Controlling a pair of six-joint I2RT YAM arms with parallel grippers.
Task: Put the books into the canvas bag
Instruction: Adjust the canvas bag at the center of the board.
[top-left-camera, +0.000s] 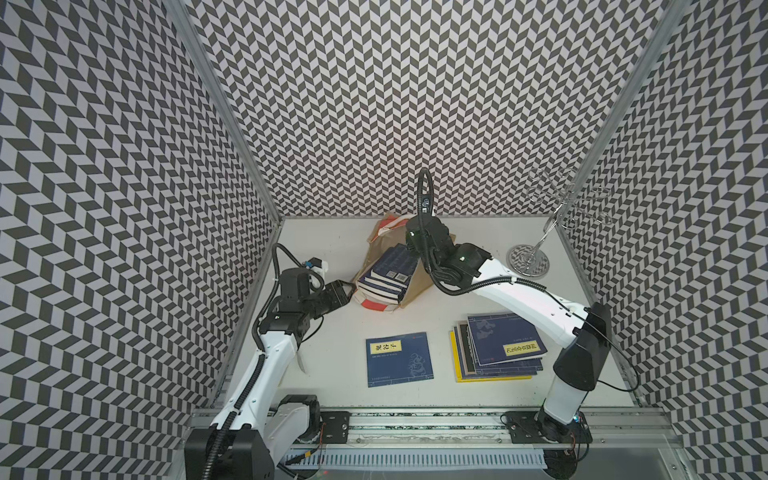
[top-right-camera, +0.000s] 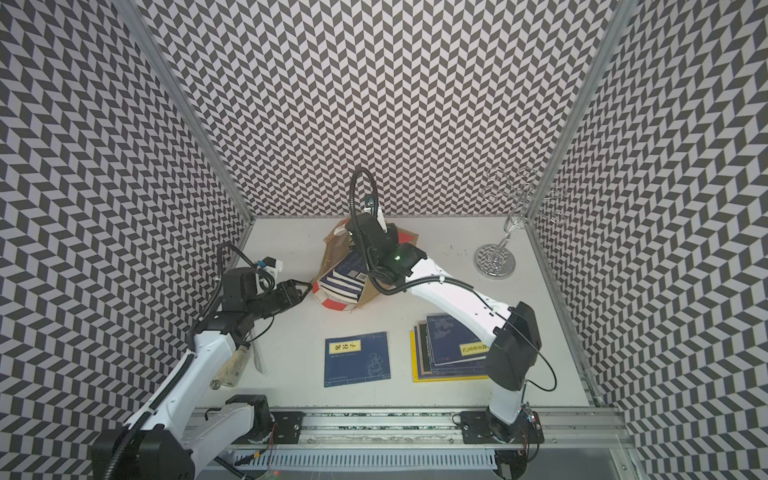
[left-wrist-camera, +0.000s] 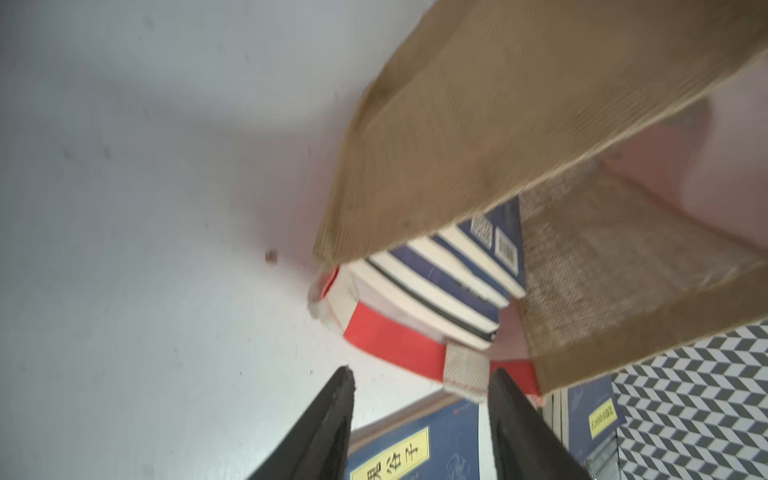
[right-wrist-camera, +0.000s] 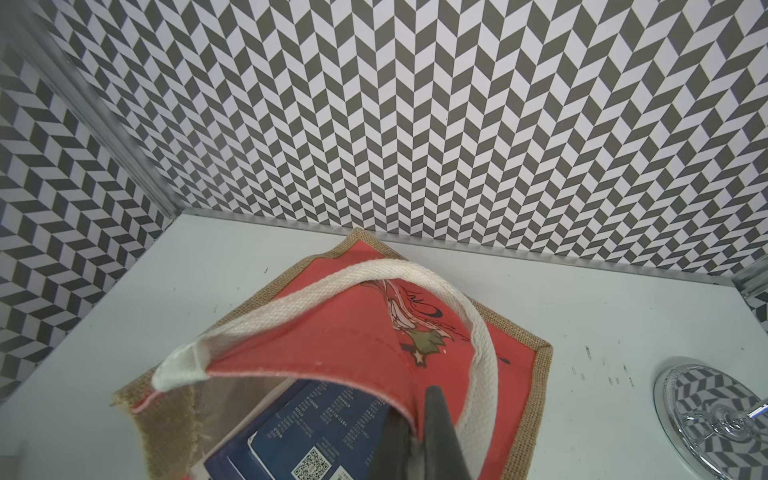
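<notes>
The canvas bag (top-left-camera: 376, 249) (top-right-camera: 332, 249) lies on its side at the back middle of the table, its mouth facing front-left. Several navy books (top-left-camera: 390, 270) (top-right-camera: 347, 274) (left-wrist-camera: 436, 282) (right-wrist-camera: 316, 424) are stacked inside it, their ends sticking out. My right gripper (right-wrist-camera: 415, 409) is shut on the bag's upper red face (right-wrist-camera: 353, 332) at the rim and holds the mouth up. My left gripper (top-left-camera: 351, 291) (top-right-camera: 307, 286) (left-wrist-camera: 422, 370) is open just in front of the lower striped rim, with nothing between its fingers. One navy book (top-left-camera: 399, 359) (top-right-camera: 357, 359) lies flat at the front middle. To its right lies a stack of books (top-left-camera: 498, 349) (top-right-camera: 449, 345).
A chrome stand with ring hooks (top-left-camera: 528, 264) (top-right-camera: 494, 262) (right-wrist-camera: 715, 415) stands at the back right. Chevron-patterned walls close in the table on three sides. The arms' mounting rail (top-left-camera: 415, 419) runs along the front edge.
</notes>
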